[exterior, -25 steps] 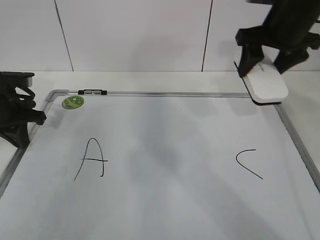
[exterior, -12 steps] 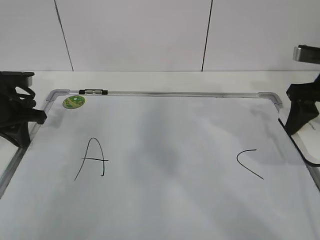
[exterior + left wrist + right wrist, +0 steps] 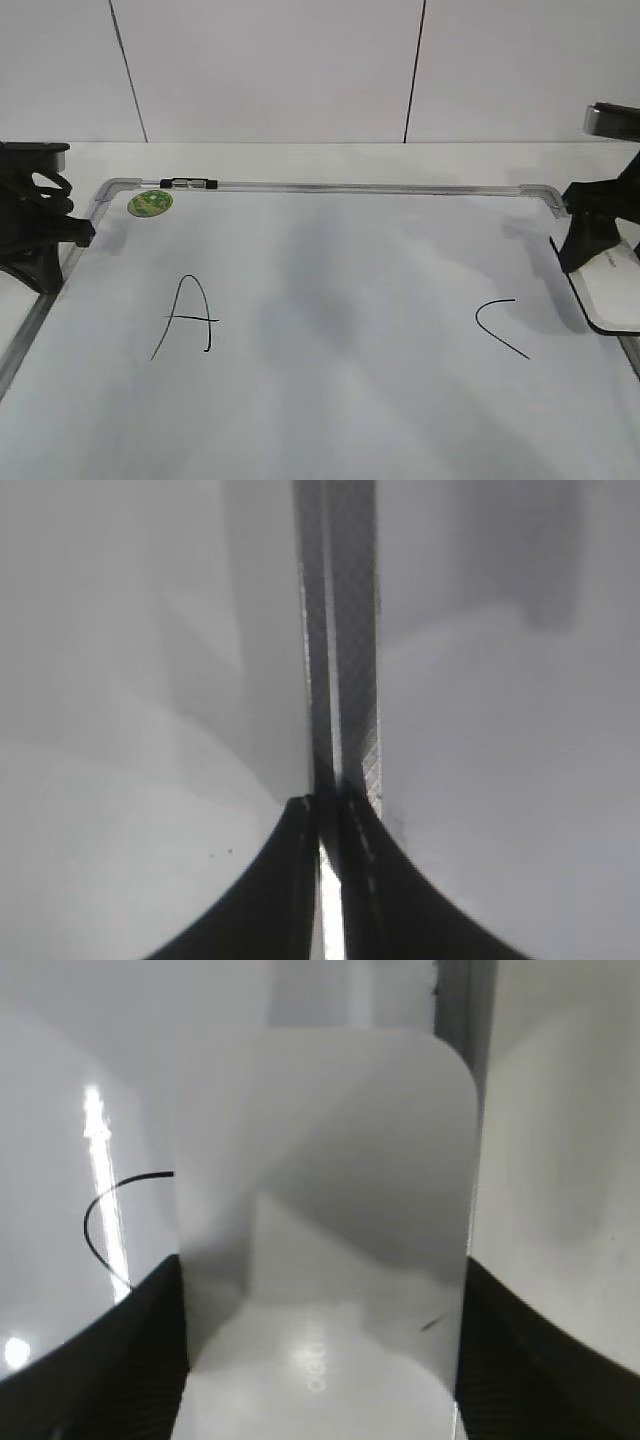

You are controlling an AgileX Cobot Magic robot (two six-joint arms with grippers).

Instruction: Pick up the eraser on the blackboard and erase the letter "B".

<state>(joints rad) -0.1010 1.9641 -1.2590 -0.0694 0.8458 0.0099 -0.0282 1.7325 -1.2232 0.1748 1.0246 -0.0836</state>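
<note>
Blackboard [image 3: 330,187] shows only "A" [image 3: 187,318] and "C" [image 3: 500,328]; B looks erased. Right hand [image 3: 320,1380] grips eraser [image 3: 325,1190] at right frame; left hand [image 3: 330,825] closed.

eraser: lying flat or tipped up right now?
Flat. The eraser is held above the blackboard at its right frame, between the right gripper fingers.

The pale surface [image 3: 300,155] carries the blackboard [image 3: 330,187], which lies flat on it and fills most of the exterior view. A bare strip of the surface shows beyond the board's far silver frame, running up to the white panelled wall [image 3: 270,70] behind.
</note>
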